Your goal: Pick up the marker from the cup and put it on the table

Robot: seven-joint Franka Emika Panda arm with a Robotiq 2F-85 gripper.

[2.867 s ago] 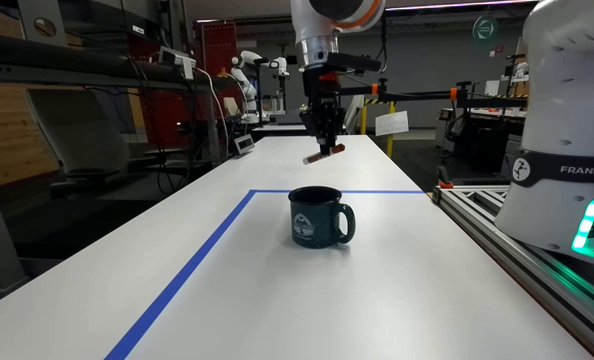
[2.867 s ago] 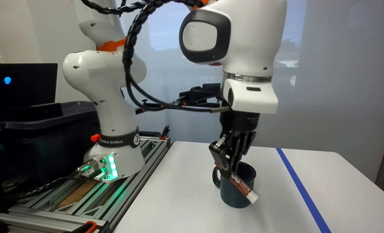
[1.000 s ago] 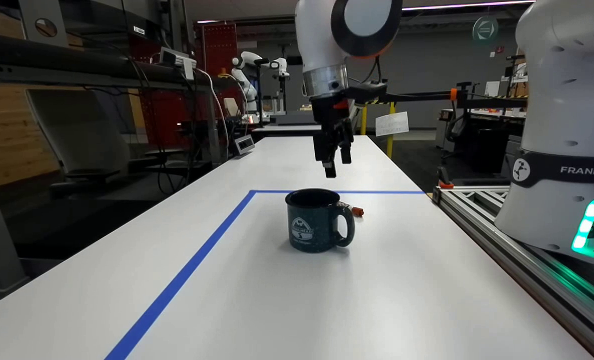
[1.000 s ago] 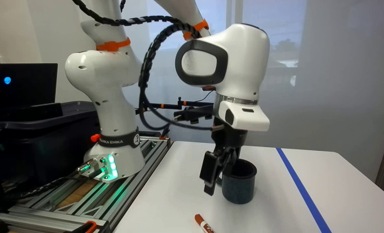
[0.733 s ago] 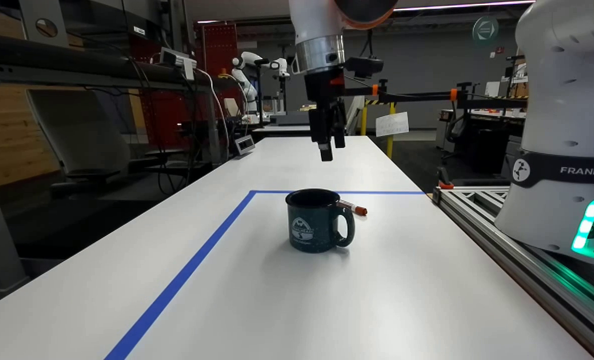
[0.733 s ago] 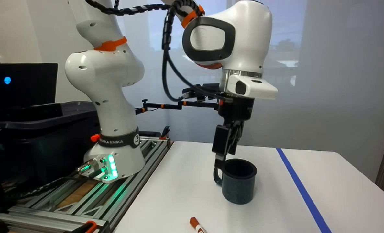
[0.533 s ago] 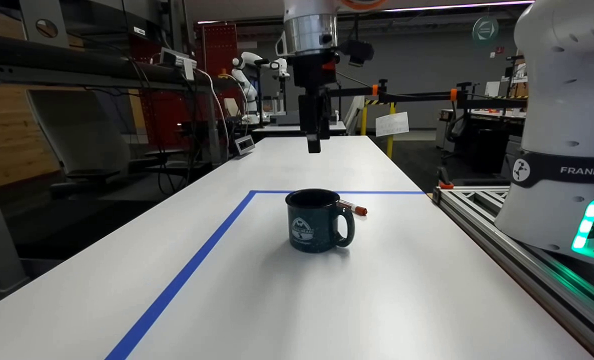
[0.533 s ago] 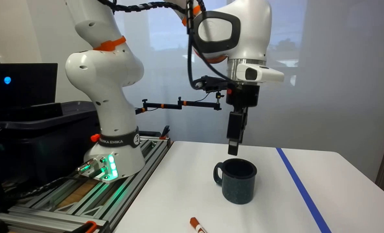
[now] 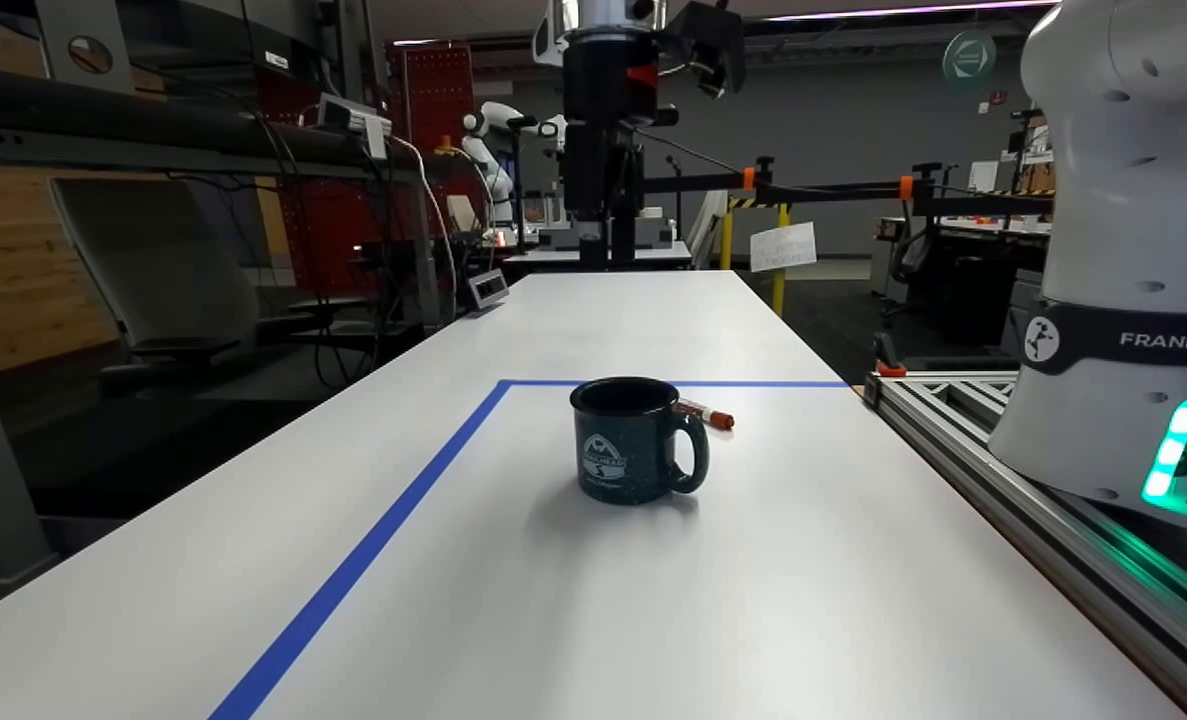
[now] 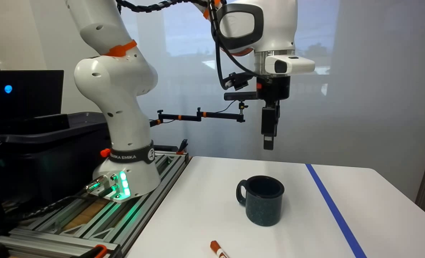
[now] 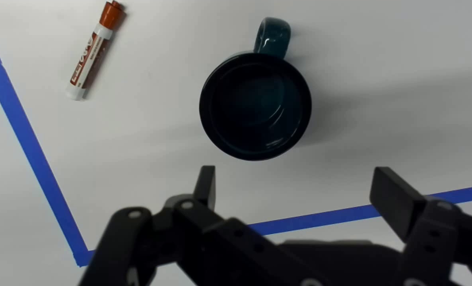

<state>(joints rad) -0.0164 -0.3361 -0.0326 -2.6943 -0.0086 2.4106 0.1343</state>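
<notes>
The marker, with a reddish-orange cap and white-and-brown barrel, lies flat on the white table. It is outside the cup and apart from it. In an exterior view the marker is cut by the bottom edge; elsewhere the cup partly hides it. The dark teal cup stands upright, its inside showing no contents in the wrist view. My gripper stands open, fingers wide apart with nothing between them. In an exterior view the gripper hangs upright, well above the cup.
Blue tape marks lines on the tabletop. The robot's base stands on a grey metal rail along the table's side. A black camera arm reaches in from beyond the rail.
Nearly three seconds ago the marker was gripped, tilted in the air; now it lies released on the table. Over the last second my open gripper has risen away and straightened upright.
</notes>
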